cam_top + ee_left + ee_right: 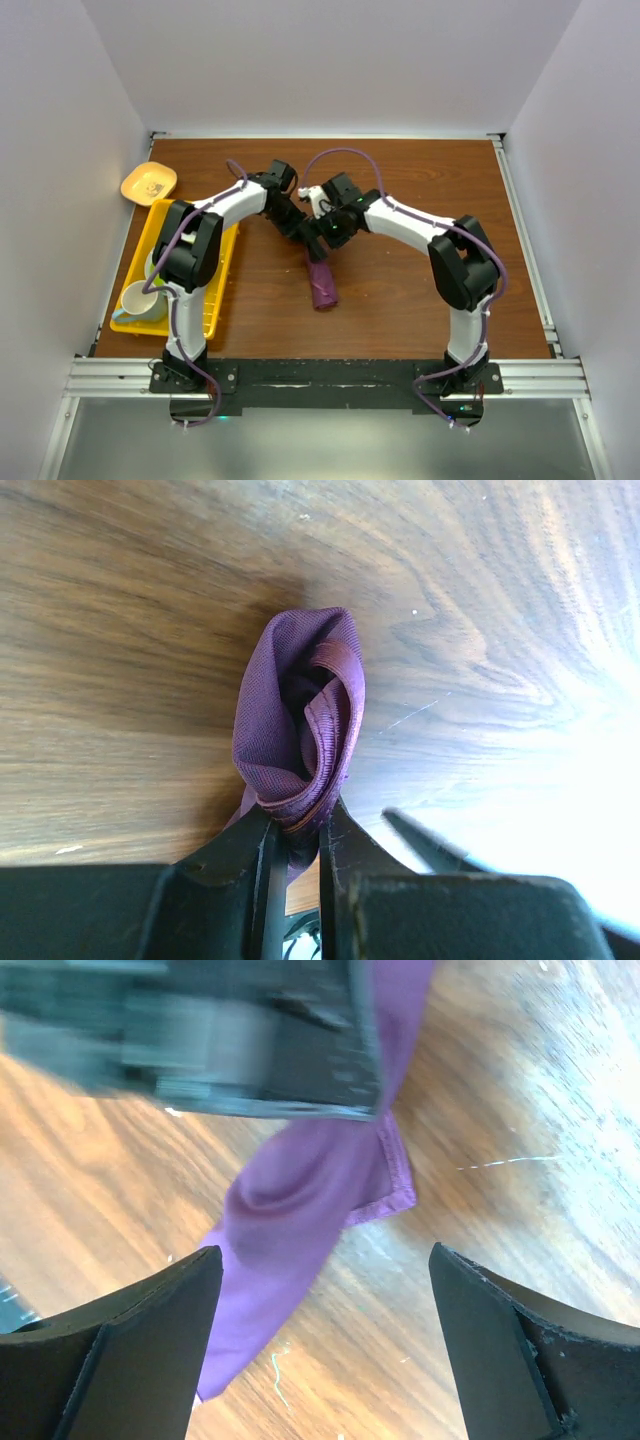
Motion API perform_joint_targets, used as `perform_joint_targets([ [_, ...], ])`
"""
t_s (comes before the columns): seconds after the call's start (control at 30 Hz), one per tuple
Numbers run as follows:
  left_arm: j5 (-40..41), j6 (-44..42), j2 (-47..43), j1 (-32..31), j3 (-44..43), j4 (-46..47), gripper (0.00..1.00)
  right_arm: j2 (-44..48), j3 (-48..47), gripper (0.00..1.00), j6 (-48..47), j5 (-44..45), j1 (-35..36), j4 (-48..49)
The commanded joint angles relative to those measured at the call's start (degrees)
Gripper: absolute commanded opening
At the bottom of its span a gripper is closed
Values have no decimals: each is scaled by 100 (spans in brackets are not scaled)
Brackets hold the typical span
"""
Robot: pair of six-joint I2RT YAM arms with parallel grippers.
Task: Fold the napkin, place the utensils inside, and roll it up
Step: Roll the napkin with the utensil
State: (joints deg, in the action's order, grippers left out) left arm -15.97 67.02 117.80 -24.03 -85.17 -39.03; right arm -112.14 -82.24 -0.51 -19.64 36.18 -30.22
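The left end effector [297, 832] is pinching the bunched napkin [295, 710] at mid-table [400, 300]. The right end effector [322, 1255] is gaping wide, gripping nothing. Folding looks done, with the napkin already rolled and any utensils out of sight.

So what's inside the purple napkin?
Looking into the end of the napkin from the left wrist view, only purple folds of cloth show. Deeper in it is dark and covered, so anything tucked inside can't be seen.

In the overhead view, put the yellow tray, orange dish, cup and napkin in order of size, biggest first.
Largest, the tray.
Then the dish and the cup, which look alike, so no ranking.
Smallest, the napkin, as far as it shows.
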Motion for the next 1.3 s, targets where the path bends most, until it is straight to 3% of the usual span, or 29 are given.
perform_joint_targets([
  [0.0, 366, 91, -2, 4, -9, -580, 0, 350, 129, 89, 77, 1954, 792, 173],
  [0.33, 208, 443, -134, 4, 220, -545, 1, -124, 58, 87, 887, 3686, 1681, 446],
  [0.43, 234, 487, -143, 13, 167, -606, 2, -221, 164, 79, 904, 3906, 1787, 542],
  [0.5, 199, 566, -143, 13, 193, -633, 3, -264, 243, 66, 921, 3854, 1787, 604],
  [0.7, 138, 698, -169, 13, 289, -651, 7, -370, 392, 53, 1053, 3810, 1787, 701],
  [0.77, 103, 716, -187, 21, 308, -624, 11, -440, 436, 48, 1088, 3748, 1787, 710],
  [0.8, 85, 707, -196, 21, 281, -633, 13, -449, 454, 36, 1141, 3713, 1778, 754],
  [0.9, 146, 532, -222, 56, 194, -650, 23, -432, 612, 23, 1229, 3450, 1717, 912],
  [0.93, 155, 479, -257, 83, 176, -659, 32, -406, 673, 19, 1264, 3380, 1656, 938],
  [1.03, 252, 23, -336, 170, 97, -650, 49, -283, 822, 15, 1264, 3072, 1489, 1070],
  [1.17, 488, -680, -547, 285, -35, -545, 65, -107, 1095, 13, 1220, 1820, 1085, 1474],
  [1.27, 865, -1374, -714, 355, -201, -545, 69, -308, 982, 10, 1115, 727, 593, 1501],
])
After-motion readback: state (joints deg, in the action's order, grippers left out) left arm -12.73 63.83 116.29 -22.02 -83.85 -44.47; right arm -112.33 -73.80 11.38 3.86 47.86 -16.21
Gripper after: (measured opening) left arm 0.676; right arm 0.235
